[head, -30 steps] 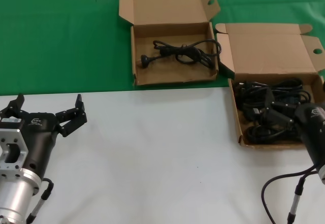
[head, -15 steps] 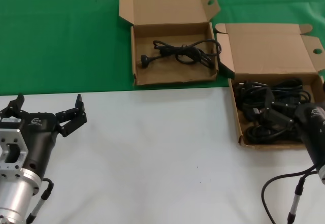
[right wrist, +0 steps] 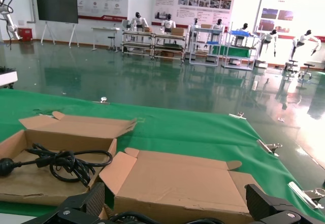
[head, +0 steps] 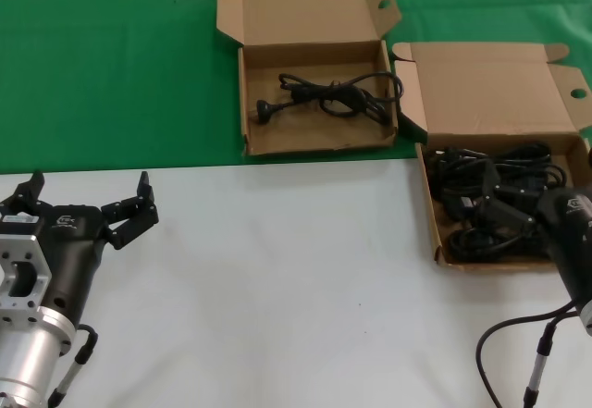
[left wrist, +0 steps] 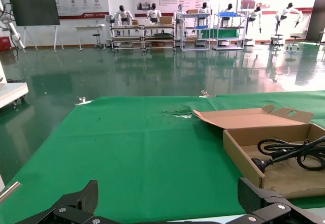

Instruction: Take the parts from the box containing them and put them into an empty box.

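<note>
The wider cardboard box [head: 431,206] lies at the right, lid open, filled with a tangle of black power cords [head: 490,169]. My right gripper [head: 504,206] is open and well above that pile, holding nothing; cord loops [right wrist: 133,217] show between its fingers [right wrist: 85,204]. The narrower cardboard box [head: 244,103] lies at the back centre, lid open, with one looped black cord [head: 328,93] inside; the box [left wrist: 245,157] and its cord [left wrist: 289,150] also show in the left wrist view. My left gripper [head: 90,188] is open and empty over the white table at the left.
Green cloth [head: 111,75] covers the far half of the table and white surface [head: 305,278] the near half. The wider box's raised lid [right wrist: 177,183] stands just beyond my right gripper. My right arm's cable [head: 518,334] loops at the near right.
</note>
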### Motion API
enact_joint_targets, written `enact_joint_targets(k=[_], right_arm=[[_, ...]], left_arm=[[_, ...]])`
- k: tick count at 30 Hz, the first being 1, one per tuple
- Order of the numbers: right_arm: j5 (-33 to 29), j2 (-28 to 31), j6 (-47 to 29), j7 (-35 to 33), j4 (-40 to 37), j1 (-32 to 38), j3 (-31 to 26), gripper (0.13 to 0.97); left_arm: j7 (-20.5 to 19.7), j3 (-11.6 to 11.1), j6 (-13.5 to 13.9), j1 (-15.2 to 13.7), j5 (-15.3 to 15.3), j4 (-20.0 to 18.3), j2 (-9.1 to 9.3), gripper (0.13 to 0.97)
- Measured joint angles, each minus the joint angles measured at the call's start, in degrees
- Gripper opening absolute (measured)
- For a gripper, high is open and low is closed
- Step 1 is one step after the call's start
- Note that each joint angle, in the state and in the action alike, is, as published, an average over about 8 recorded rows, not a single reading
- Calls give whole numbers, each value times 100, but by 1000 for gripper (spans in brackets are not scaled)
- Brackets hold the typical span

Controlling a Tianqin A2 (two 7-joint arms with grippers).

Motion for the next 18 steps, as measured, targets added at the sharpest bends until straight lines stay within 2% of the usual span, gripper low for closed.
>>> enact_joint_targets(k=[18], right_arm=[[0, 0, 0, 0, 0, 0, 0, 966]], left_arm=[[0, 0, 0, 0, 0, 0, 0, 966]])
